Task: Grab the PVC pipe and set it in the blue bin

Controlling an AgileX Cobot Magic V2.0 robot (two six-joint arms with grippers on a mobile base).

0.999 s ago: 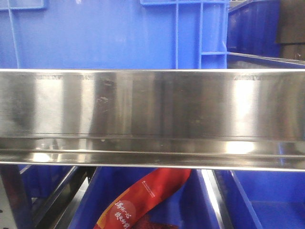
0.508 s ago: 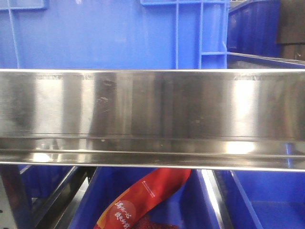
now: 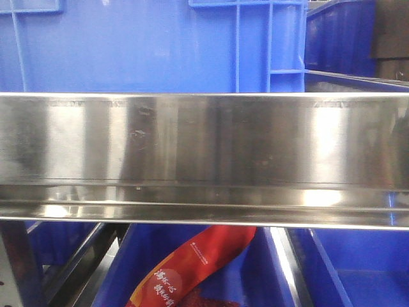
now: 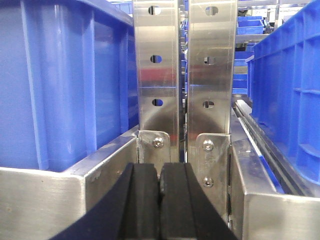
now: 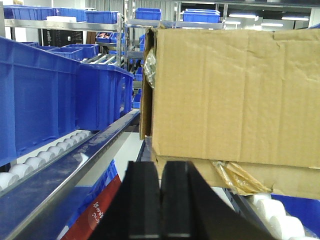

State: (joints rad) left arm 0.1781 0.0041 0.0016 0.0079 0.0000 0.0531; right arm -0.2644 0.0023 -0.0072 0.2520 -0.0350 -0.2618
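A broad stainless steel shelf rail (image 3: 204, 160) fills the middle of the front view from edge to edge. Above it stands a large blue bin (image 3: 147, 45), with a second blue bin (image 3: 339, 38) just beside it at the right. Below the rail, another blue bin (image 3: 268, 275) holds a red packet (image 3: 192, 268) printed with white characters, lying tilted.

In the right wrist view, a big cardboard box (image 5: 235, 95) sits on white rollers (image 5: 280, 220) of the rack, its lower flap bent with clear tape showing. To its left a row of blue crates (image 5: 45, 95) rests on a sloping roller track (image 5: 45, 160), and a red packet shows low down under the track.

In the left wrist view, two perforated steel uprights (image 4: 182, 70) stand side by side, bolted to a steel frame, between a blue crate wall (image 4: 60, 85) on the left and another crate (image 4: 290, 100) on the right.

The left gripper (image 4: 160, 200) has its black fingers pressed together with nothing between them. The right gripper (image 5: 161, 200) likewise has its fingers together and empty.

The PVC pipe cannot be seen in any view, so its place cannot be told.
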